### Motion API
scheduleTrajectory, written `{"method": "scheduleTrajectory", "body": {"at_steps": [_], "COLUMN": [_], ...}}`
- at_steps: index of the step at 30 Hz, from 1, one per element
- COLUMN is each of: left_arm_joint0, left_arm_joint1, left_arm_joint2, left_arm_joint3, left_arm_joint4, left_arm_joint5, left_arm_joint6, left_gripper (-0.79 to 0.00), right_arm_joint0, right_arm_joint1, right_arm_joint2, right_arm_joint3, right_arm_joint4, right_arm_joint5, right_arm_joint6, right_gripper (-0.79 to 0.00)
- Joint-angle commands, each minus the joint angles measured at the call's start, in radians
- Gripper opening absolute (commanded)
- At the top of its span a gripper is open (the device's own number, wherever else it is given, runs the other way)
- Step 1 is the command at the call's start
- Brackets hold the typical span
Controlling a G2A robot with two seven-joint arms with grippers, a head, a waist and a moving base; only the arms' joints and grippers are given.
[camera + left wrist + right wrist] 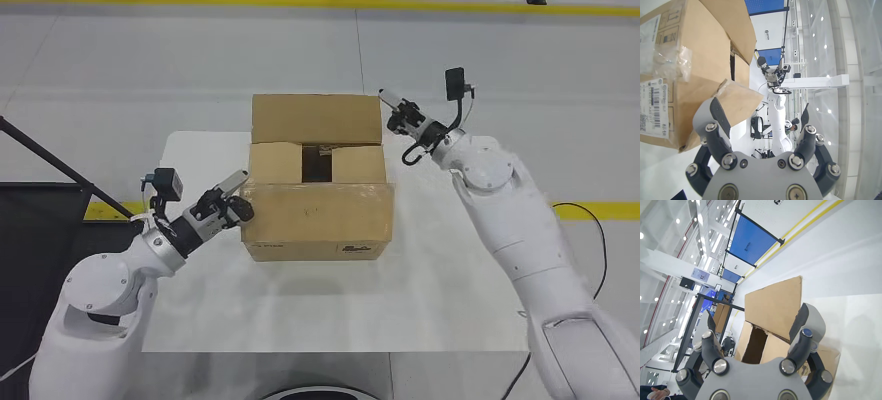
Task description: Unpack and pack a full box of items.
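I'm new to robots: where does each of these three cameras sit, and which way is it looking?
Top view: above the arms, looking down at the table and cardboard box; both white arms show.
Left wrist view: on the left wrist, looking past the open left gripper at the box's side, with the right gripper beyond.
Right wrist view: on the right wrist, looking past its open gripper at the box's raised flap.
Shared: all three show the box.

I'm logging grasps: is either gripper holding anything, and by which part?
Nothing is held. The left gripper and right gripper are both open, each at a flap of the cardboard box.
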Motion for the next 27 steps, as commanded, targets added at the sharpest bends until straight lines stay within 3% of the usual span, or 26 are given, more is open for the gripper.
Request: {"method": "scheduleTrajectory", "body": {"at_steps": [1,7,15,27], "left_arm_joint0": [-0.006,-0.022,-0.04,-0.039], "left_arm_joint1": [0.0,0.001,0.003,0.007], "left_arm_joint2": [0.01,0.026,0.046,0.068], "left_arm_joint3": [0.006,0.024,0.037,0.03], "left_arm_joint4": [0.005,0.01,0.034,0.08], "left_arm_joint5": [0.003,0.007,0.019,0.015], "left_arm_joint6": [0.013,0.029,0.048,0.074], "left_gripper": [0.0,0.0,0.0,0.0], "right_arm_joint0": [0.036,0.111,0.164,0.18], "right_arm_joint1": [-0.022,-0.085,-0.145,-0.151], "right_arm_joint2": [-0.026,-0.085,-0.107,-0.008], "right_arm_joint3": [0.074,0.247,0.396,0.486], "right_arm_joint4": [0.007,0.042,0.111,0.31], "right_arm_joint5": [0.005,-0.005,-0.097,-0.315], "right_arm_joint6": [-0.008,0.037,0.17,0.384], "right_gripper": [0.0,0.0,0.0,0.0]}}
